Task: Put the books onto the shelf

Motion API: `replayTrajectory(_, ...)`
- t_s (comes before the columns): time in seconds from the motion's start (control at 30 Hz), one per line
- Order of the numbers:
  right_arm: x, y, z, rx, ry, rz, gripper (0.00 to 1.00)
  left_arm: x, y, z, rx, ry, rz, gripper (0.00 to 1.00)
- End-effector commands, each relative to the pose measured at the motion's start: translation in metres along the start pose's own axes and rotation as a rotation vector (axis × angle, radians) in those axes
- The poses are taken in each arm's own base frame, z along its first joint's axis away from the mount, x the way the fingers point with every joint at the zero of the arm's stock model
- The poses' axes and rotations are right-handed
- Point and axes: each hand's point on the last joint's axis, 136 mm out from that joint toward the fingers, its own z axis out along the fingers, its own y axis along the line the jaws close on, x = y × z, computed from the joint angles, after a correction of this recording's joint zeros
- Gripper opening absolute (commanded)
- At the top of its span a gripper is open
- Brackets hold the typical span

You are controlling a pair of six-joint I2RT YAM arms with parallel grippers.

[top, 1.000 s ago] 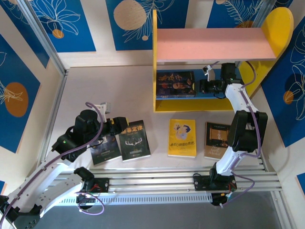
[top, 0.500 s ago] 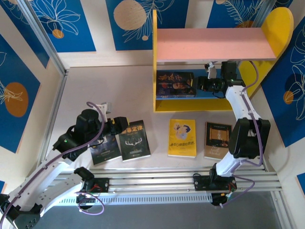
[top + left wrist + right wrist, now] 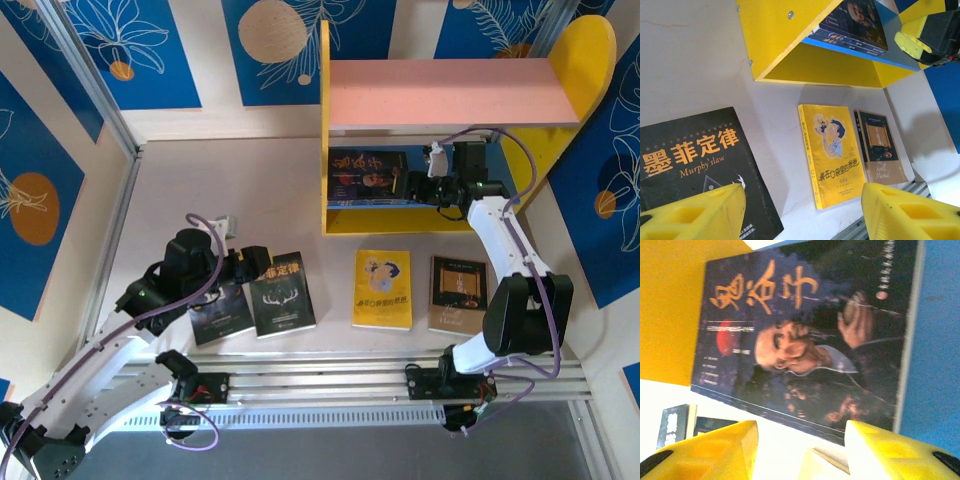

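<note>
The shelf point(image 3: 345, 225) has yellow sides, a pink upper board point(image 3: 450, 92) and a blue lower board point(image 3: 935, 340). A dark book with a face on its cover point(image 3: 368, 177) point(image 3: 810, 335) lies flat on the lower board. My right gripper point(image 3: 424, 188) point(image 3: 802, 455) is open just beside its right edge, holding nothing. On the table lie a black book with orange lettering point(image 3: 283, 293) point(image 3: 690, 160), another dark book point(image 3: 222, 310), a yellow book point(image 3: 382, 288) point(image 3: 832, 150) and a brown book point(image 3: 457, 293) point(image 3: 881, 147). My left gripper point(image 3: 245, 262) point(image 3: 802, 215) hovers open over the black book.
Blue patterned wall panels point(image 3: 120, 45) close in the back and sides. A metal rail point(image 3: 400, 380) runs along the near edge, where both arm bases sit. The right arm point(image 3: 515, 260) stretches over the brown book's right side. Bare tabletop point(image 3: 230, 180) lies left of the shelf.
My right gripper has opened next to the dark book on the lower board, and that arm's elbow has swung down and right. The left arm has hardly moved.
</note>
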Motion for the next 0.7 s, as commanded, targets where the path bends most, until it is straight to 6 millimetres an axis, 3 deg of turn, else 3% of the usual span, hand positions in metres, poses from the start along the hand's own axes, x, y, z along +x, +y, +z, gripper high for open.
replayTrajectory(0.0, 0.001, -0.009, -0.002, 0.031, -0.012, 0.042, 0.5, -0.003, -0.002, -0.001, 0.012, -0.021, 0.013, 0.63)
replayTrajectory(0.67, 0.01, -0.024, 0.008, 0.073, 0.026, 0.064, 0.49, -0.004, -0.004, -0.003, 0.013, -0.021, 0.016, 0.64)
